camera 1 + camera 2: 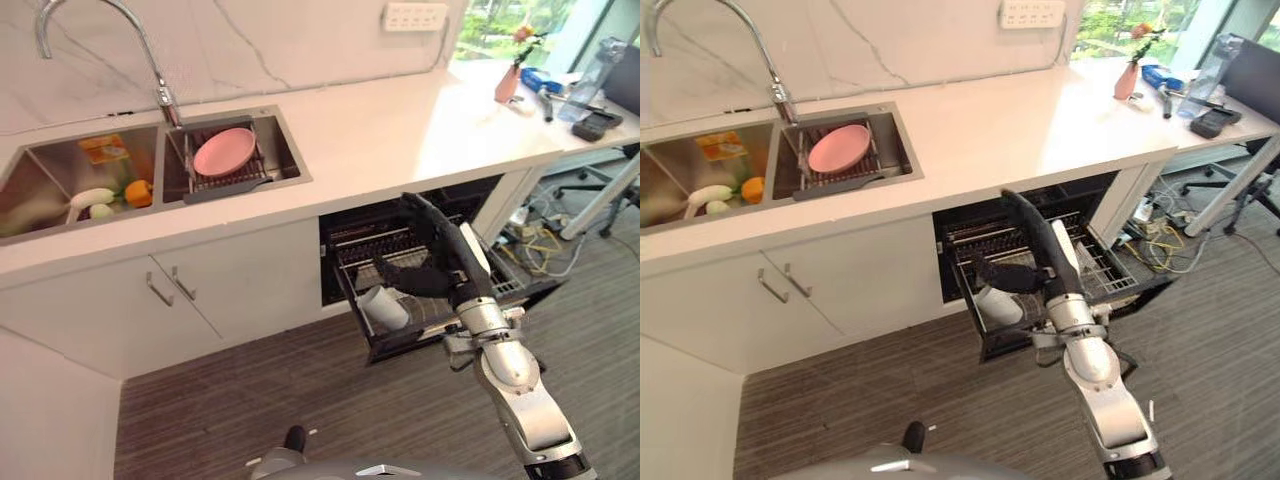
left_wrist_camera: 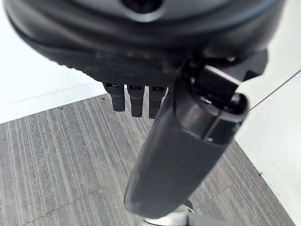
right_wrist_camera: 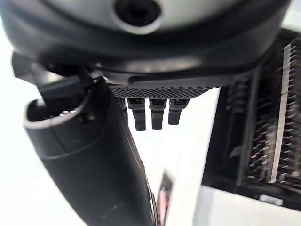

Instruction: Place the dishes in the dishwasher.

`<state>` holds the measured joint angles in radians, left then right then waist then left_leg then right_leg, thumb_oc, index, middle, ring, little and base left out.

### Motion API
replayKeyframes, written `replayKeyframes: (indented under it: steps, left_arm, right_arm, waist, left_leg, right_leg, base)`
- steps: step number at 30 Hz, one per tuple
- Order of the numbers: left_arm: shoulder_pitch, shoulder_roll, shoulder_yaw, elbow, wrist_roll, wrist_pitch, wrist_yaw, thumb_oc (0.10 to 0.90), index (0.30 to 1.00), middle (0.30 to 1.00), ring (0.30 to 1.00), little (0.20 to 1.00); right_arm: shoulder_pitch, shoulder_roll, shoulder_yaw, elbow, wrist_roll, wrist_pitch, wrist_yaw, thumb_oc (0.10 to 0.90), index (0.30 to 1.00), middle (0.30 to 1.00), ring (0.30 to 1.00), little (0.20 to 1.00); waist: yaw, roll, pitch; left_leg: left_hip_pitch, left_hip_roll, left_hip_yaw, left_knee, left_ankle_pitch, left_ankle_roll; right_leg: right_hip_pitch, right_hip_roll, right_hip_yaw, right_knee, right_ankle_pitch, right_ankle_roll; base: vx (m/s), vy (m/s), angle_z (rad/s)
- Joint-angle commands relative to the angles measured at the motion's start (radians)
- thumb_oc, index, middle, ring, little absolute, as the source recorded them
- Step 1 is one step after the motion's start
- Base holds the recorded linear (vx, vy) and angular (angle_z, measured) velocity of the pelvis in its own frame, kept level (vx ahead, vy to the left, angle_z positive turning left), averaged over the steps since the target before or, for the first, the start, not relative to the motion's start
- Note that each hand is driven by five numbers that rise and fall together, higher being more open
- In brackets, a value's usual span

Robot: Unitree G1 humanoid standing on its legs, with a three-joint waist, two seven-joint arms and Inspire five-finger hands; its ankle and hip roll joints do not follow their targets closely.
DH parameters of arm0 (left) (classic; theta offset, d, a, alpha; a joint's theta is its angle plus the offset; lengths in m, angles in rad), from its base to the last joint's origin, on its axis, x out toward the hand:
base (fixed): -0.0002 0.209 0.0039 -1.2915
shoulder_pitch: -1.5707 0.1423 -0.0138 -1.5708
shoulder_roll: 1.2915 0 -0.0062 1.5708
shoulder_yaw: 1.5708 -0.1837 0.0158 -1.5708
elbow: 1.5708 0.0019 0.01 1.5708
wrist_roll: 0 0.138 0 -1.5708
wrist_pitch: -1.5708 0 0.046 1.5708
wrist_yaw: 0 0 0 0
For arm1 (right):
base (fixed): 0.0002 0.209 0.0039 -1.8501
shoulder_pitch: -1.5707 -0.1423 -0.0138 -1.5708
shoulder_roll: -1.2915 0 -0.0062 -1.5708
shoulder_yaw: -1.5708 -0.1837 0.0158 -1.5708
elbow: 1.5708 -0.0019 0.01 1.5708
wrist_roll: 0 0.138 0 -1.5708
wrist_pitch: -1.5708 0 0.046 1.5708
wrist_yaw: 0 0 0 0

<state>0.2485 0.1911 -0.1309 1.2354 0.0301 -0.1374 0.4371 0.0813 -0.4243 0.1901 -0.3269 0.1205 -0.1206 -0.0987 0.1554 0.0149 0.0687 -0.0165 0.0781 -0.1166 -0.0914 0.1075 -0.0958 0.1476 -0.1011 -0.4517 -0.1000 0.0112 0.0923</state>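
Observation:
A pink plate [image 1: 224, 152] rests on the drying rack in the sink's right basin [image 1: 290, 150]. Below the counter the dishwasher's lower rack [image 1: 503, 283] is pulled out, and a white cup [image 1: 383, 308] lies at its front left corner. My right hand [image 1: 445, 252] hovers over the rack just right of the cup, open, its fingers [image 3: 153, 115] straight and holding nothing. The rack's tines [image 3: 265, 136] show at the right edge of the right wrist view. My left hand [image 2: 178, 155] hangs open over the striped floor, fingers [image 2: 134, 100] straight and empty.
The left basin [image 1: 40, 170] holds an orange fruit [image 1: 138, 192], pale vegetables and a yellow packet. A curved faucet [image 1: 150, 50] stands behind the sink. White cabinet doors [image 1: 200, 290] sit left of the dishwasher. A vase [image 1: 508, 80] and desk clutter lie far right.

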Motion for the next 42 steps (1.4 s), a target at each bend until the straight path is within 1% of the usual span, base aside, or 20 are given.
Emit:
replayKeyframes:
  steps: [1,3,5,8,9,11,14,19,20,23,25,27,28,30,32,33,34,37,38,42]
  left_arm:
    - [-0.126,0.063,0.025,-0.020,-0.047,-0.071,0.038,0.800,0.900,0.900,0.900,0.900]
    - [-0.128,0.060,0.036,-0.044,-0.075,-0.085,0.041,0.800,0.900,0.900,0.900,0.900]
    - [-0.139,0.058,0.037,-0.067,-0.096,-0.097,0.045,0.800,0.900,0.900,0.900,0.900]
    - [-0.148,0.042,0.049,-0.079,-0.113,-0.107,0.055,0.800,0.900,0.900,0.900,0.900]
    - [-0.157,0.033,0.055,-0.075,-0.120,-0.104,0.050,0.800,0.900,0.900,0.900,0.900]
    - [-0.165,0.012,0.065,-0.043,-0.110,-0.080,0.042,0.800,0.900,0.900,0.900,0.900]
    - [-0.148,0.006,0.077,0.010,-0.069,-0.062,0.042,0.800,0.900,0.900,0.900,0.900]
    - [-0.172,0.057,0.071,0.059,0.002,-0.049,0.078,0.800,0.900,0.900,0.900,0.900]
    - [-0.172,0.058,0.071,0.058,0.002,-0.049,0.078,0.800,0.900,0.900,0.900,0.900]
    - [-0.198,0.077,0.052,0.030,-0.007,-0.046,0.053,0.800,0.900,0.900,0.900,0.900]
    - [-0.207,0.074,0.046,0.032,-0.014,-0.042,0.045,0.800,0.900,0.900,0.900,0.900]
    - [-0.219,0.073,0.020,0.028,-0.009,-0.037,0.018,0.800,0.900,0.900,0.900,0.900]
    - [-0.237,0.071,-0.012,0.022,-0.003,-0.037,0.015,0.800,0.900,0.900,0.900,0.900]
    - [-0.247,0.065,-0.002,0.041,-0.027,-0.033,0.013,0.800,0.900,0.900,0.900,0.900]
    - [-0.257,0.061,0.002,0.049,-0.032,-0.031,0.015,0.800,0.900,0.900,0.900,0.900]
    - [-0.269,0.056,-0.007,0.057,-0.027,-0.030,0.010,0.800,0.900,0.900,0.900,0.900]
    - [-0.271,0.057,-0.011,0.061,-0.022,-0.028,-0.002,0.800,0.900,0.900,0.900,0.900]
    - [-0.261,0.046,-0.008,0.071,-0.026,-0.033,0.006,0.800,0.900,0.900,0.900,0.900]
    - [-0.271,0.043,-0.005,0.076,-0.030,-0.021,0.006,0.800,0.900,0.900,0.900,0.900]
    - [-0.228,0.018,0.013,0.063,-0.053,-0.024,0.014,0.800,0.900,0.900,0.900,0.900]
  right_arm:
    - [-0.202,-0.011,-0.009,-0.132,0.014,-0.210,-0.011,0.800,0.900,0.900,0.900,0.900]
    - [-0.269,-0.020,0.010,-0.117,0.007,-0.218,-0.040,0.800,0.900,0.900,0.900,0.900]
    - [-0.307,-0.038,0.015,-0.115,-0.003,-0.234,-0.061,0.800,0.900,0.900,0.900,0.900]
    - [-0.312,-0.059,0.015,-0.125,0.005,-0.245,-0.053,0.800,0.900,0.900,0.900,0.900]
    - [-0.309,-0.068,0.000,-0.129,0.000,-0.244,-0.056,0.800,0.900,0.900,0.900,0.900]
    - [-0.277,-0.054,-0.033,-0.133,0.023,-0.244,-0.061,0.800,0.900,0.900,0.900,0.900]
    - [-0.249,-0.030,-0.057,-0.155,0.020,-0.241,-0.059,0.800,0.900,0.900,0.900,0.900]
    - [-0.258,0.066,-0.015,-0.120,-0.044,-0.249,-0.104,0.800,0.900,0.900,0.900,0.900]
    - [-0.259,0.067,-0.015,-0.119,-0.044,-0.249,-0.104,0.800,0.900,0.900,0.900,0.900]
    - [-0.245,0.088,-0.006,-0.106,-0.053,-0.237,-0.104,0.800,0.900,0.900,0.900,0.900]
    - [-0.241,0.094,-0.002,-0.106,-0.046,-0.237,-0.099,0.800,0.900,0.900,0.900,0.900]
    - [-0.242,0.088,0.001,-0.105,-0.041,-0.237,-0.085,0.800,0.900,0.900,0.900,0.900]
    - [-0.212,0.061,-0.018,-0.105,-0.050,-0.249,-0.080,0.800,0.900,0.900,0.900,0.900]
    - [-0.175,0.047,-0.031,-0.125,-0.034,-0.258,-0.069,0.800,0.900,0.900,0.900,0.900]
    - [-0.158,0.040,-0.041,-0.134,-0.029,-0.261,-0.067,0.800,0.900,0.900,0.900,0.900]
    - [-0.149,0.034,-0.042,-0.137,-0.016,-0.264,-0.060,0.800,0.900,0.900,0.900,0.900]
    - [-0.146,0.029,-0.050,-0.136,-0.012,-0.266,-0.060,0.800,0.900,0.900,0.900,0.900]
    - [-0.135,0.033,-0.049,-0.133,0.011,-0.274,-0.053,0.800,0.900,0.900,0.900,0.900]
    - [-0.124,0.020,-0.066,-0.142,0.010,-0.282,-0.054,0.800,0.900,0.900,0.900,0.900]
    - [-0.166,0.002,-0.058,-0.138,0.002,-0.277,-0.050,0.800,0.900,0.900,0.900,0.900]
  waist:
    - [0.020,-0.058,0.028]
    - [0.031,-0.041,0.045]
    - [0.031,-0.037,0.087]
    - [0.031,-0.032,0.098]
    - [0.028,-0.030,0.094]
    - [0.012,-0.037,0.082]
    - [0.010,-0.051,0.053]
    - [0.009,-0.116,-0.001]
    - [0.009,-0.117,-0.001]
    - [-0.016,-0.127,0.013]
    - [-0.026,-0.116,0.017]
    - [-0.059,-0.084,0.028]
    - [-0.123,-0.062,0.036]
    - [-0.160,-0.059,0.043]
    - [-0.174,-0.061,0.049]
    - [-0.190,-0.084,0.046]
    - [-0.198,-0.089,0.045]
    - [-0.195,-0.093,0.040]
    - [-0.202,-0.102,0.024]
    - [-0.173,-0.093,-0.007]
  left_leg:
    - [-0.013,0.055,0.022,0.004,0.008,-0.093]
    - [-0.035,0.053,0.026,0.013,0.032,-0.098]
    - [-0.123,0.023,0.060,0.153,0.023,-0.106]
    - [-0.199,-0.008,0.087,0.213,0.025,-0.106]
    - [-0.219,0.006,0.113,0.194,0.037,-0.101]
    - [-0.237,0.085,0.232,0.094,0.071,-0.082]
    - [-0.211,0.103,0.288,0.031,0.085,-0.060]
    - [-0.106,0.027,0.308,0.004,0.016,0.000]
    - [-0.106,0.026,0.309,0.004,0.015,0.001]
    - [-0.066,-0.042,0.286,0.004,-0.027,0.052]
    - [-0.057,-0.045,0.277,0.004,-0.031,0.063]
    - [-0.035,-0.046,0.247,0.004,-0.045,0.079]
    - [-0.012,-0.048,0.189,0.004,-0.050,0.083]
    - [0.001,-0.052,0.146,0.004,-0.051,0.079]
    - [0.010,-0.057,0.124,0.004,-0.055,0.077]
    - [0.022,-0.073,0.109,0.004,-0.071,0.069]
    - [0.034,-0.077,0.104,0.004,-0.082,0.067]
    - [0.046,-0.074,0.092,0.004,-0.082,0.065]
    - [0.043,-0.077,0.090,0.004,-0.086,0.062]
    - [0.068,-0.072,0.114,0.004,-0.099,0.050]
  right_leg:
    - [0.041,-0.020,-0.007,0.013,-0.071,0.036]
    - [0.035,-0.027,-0.015,0.013,-0.071,0.036]
    - [0.030,-0.052,-0.022,0.013,-0.069,0.032]
    - [0.013,-0.060,-0.026,0.013,-0.077,0.031]
    - [0.010,-0.060,-0.032,0.013,-0.085,0.034]
    - [0.025,-0.076,-0.059,0.013,-0.082,0.059]
    - [0.058,-0.100,-0.085,0.013,-0.065,0.096]
    - [0.062,-0.197,-0.066,0.075,0.005,0.121]
    - [0.061,-0.199,-0.065,0.077,0.005,0.122]
    - [0.001,-0.268,-0.001,0.279,0.115,0.132]
    - [-0.030,-0.269,0.029,0.345,0.131,0.125]
    - [-0.095,-0.223,0.125,0.455,0.121,0.113]
    - [-0.192,-0.059,0.281,0.501,0.030,0.071]
    - [-0.254,0.044,0.351,0.449,-0.026,0.052]
    - [-0.267,0.061,0.356,0.405,-0.047,0.042]
    - [-0.268,0.061,0.352,0.210,-0.012,0.033]
    - [-0.260,0.069,0.356,0.159,0.005,0.033]
    - [-0.216,0.048,0.382,0.156,0.008,0.046]
    - [-0.172,0.068,0.450,0.098,0.000,0.029]
    - [-0.108,0.052,0.387,0.013,0.023,0.033]
  base:
    - [-0.01,-0.021,0.16]
    - [-0.03,-0.006,0.12]
    - [-0.10,0.001,0.10]
    - [-0.04,-0.006,0.50]
    - [0.05,0.061,0.88]
    - [0.14,0.184,0.78]
    - [0.32,0.272,0.56]
    - [0.19,0.220,-0.06]
    - [0.20,0.324,0.07]
    - [0.15,0.257,0.07]
    - [0.10,0.199,0.32]
    - [0.22,0.289,0.26]
    - [0.29,0.267,0.32]
    - [0.22,0.136,0.71]
    - [0.16,-0.038,0.63]
    - [0.26,-0.085,0.45]
    - [0.22,-0.068,0.36]
    - [0.08,-0.031,0.50]
    - [0.06,-0.032,0.56]
    - [0.11,-0.075,0.22]
